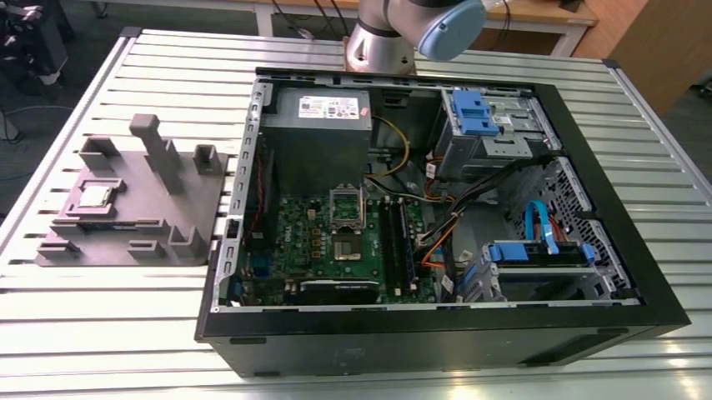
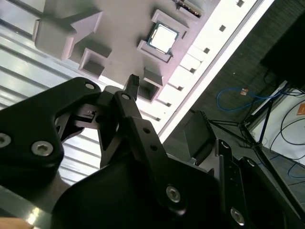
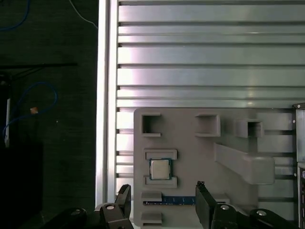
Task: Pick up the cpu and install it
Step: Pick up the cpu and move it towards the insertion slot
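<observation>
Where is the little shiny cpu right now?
The cpu sits in a pocket on the grey plastic fixture, on the exterior view's left, outside the open computer case.

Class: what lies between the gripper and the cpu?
In the first wrist view, low ledges of the grey fixture lie between the open gripper and the cpu.

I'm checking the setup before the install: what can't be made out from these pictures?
Exterior view: the arm is cut off by the top edge.
Exterior view: the motherboard socket is too small to tell whether its latch is open.
First wrist view: the grey fixture is partly hidden behind the gripper and cut off by the picture's edge.
First wrist view: the cpu is too small to show any orientation mark.
</observation>
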`<action>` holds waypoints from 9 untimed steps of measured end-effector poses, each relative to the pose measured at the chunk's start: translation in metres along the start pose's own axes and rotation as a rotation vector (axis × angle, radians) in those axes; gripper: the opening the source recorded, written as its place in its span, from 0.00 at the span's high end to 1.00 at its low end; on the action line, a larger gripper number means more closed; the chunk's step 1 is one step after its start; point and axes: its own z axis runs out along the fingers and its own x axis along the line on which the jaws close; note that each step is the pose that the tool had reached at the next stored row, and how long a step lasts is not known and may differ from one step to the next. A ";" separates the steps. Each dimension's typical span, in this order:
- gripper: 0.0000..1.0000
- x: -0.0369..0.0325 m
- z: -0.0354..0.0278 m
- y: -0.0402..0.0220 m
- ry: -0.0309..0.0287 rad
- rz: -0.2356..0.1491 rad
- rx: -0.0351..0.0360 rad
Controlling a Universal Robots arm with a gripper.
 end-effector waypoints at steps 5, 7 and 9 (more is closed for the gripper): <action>0.35 -0.0001 0.0052 -0.0014 0.0066 0.000 -0.0006; 0.35 -0.0001 0.0073 -0.0017 0.0087 0.000 -0.0012; 0.35 -0.0002 0.0094 -0.0018 0.0099 0.001 -0.0012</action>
